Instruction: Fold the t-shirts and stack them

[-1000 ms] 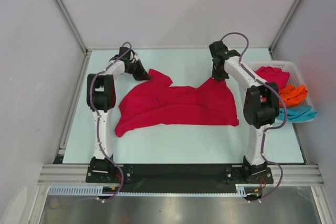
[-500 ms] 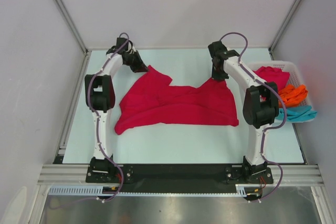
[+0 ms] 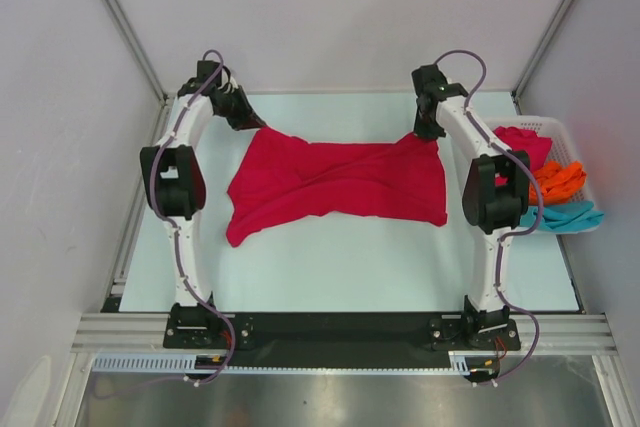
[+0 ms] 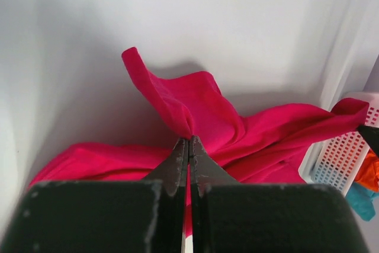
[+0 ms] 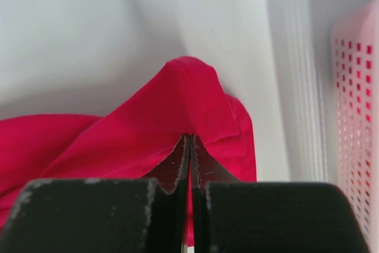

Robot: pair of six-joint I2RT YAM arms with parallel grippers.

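Observation:
A crimson red t-shirt lies stretched across the middle of the table, wrinkled, its far edge pulled taut between both grippers. My left gripper is shut on the shirt's far left corner; in the left wrist view the jaws pinch a fold of the red cloth. My right gripper is shut on the far right corner; in the right wrist view the jaws pinch the red cloth. More t-shirts, crimson, orange and teal, lie in the basket.
A white slatted plastic basket stands at the table's right edge, next to the right arm; it also shows in the left wrist view and the right wrist view. White walls enclose the table at back and sides.
Both grippers have moved outward and toward the back wall with the shirt's corners. The red shirt's far edge has been pulled straight and the cloth spread wider.

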